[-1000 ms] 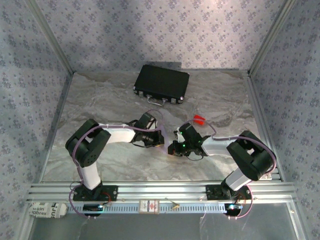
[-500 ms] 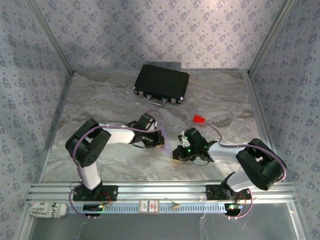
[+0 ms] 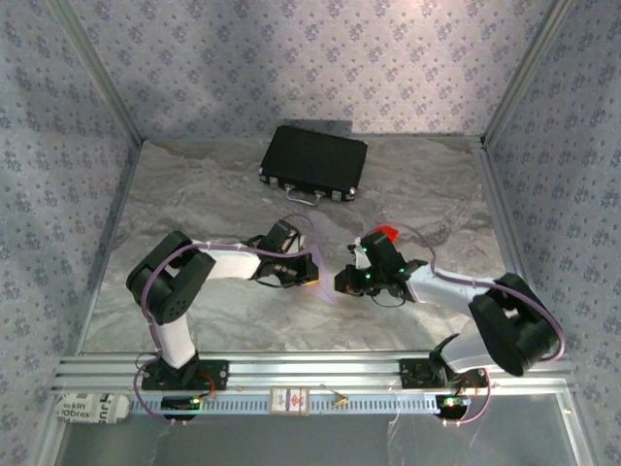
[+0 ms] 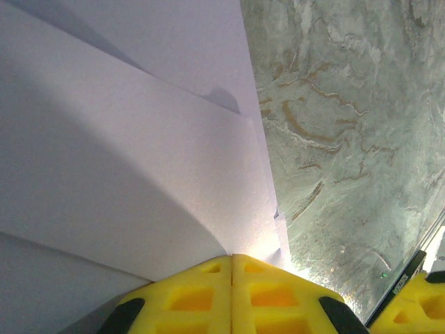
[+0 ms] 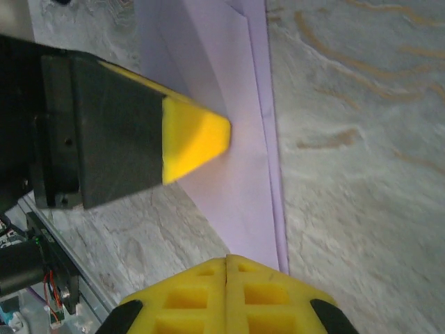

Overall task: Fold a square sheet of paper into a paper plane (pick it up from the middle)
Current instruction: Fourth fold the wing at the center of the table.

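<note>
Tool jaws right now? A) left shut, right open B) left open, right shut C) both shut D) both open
C: the left tool and the right tool each show yellow fingers pressed together with no gap in their own wrist views, tips down at the folded lilac paper.

Pale lilac paper [image 5: 250, 182] — grey marbled table [image 5: 361, 209]

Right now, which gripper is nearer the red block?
Right. In the top view the right gripper is just down-left of the red block; the left gripper farther left.
</note>
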Controlling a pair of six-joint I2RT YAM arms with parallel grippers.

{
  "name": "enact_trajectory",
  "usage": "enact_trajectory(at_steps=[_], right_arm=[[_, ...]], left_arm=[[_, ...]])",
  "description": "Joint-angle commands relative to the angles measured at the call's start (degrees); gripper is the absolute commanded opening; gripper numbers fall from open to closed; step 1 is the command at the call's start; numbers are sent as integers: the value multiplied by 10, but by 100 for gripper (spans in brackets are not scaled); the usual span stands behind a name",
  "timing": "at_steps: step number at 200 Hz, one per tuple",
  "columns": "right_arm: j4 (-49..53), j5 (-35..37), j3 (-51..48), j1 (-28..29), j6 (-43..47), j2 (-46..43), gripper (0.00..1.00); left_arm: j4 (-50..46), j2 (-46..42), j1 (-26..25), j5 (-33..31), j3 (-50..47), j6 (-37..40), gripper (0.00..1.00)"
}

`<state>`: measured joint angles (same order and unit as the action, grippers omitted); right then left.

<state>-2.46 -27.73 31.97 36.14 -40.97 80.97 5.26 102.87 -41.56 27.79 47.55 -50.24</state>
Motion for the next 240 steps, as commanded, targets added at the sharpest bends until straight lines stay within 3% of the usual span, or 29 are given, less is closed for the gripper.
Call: enact_trajectory(at_steps=[1, 46, 110, 133, 209, 240], right_arm=[[-29, -11, 17, 8, -7, 40, 5], [-26, 2, 30, 19, -10, 94, 4], [-26, 30, -40, 19, -41, 105, 0], [-21, 36, -39, 18, -40, 95, 0], [-21, 32, -38, 14, -37, 94, 0], [-24, 33, -43, 13, -37, 94, 0]], left_arm=[[-36, 8, 7, -29, -18, 7, 7], [-32, 5, 6, -22, -14, 9, 7], [-33, -52, -14, -40, 6, 4, 10], [-10, -64, -20, -41, -5, -23, 2], [53, -12, -52, -18, -17, -86, 0], [28, 16, -52, -21, -17, -76, 0]])
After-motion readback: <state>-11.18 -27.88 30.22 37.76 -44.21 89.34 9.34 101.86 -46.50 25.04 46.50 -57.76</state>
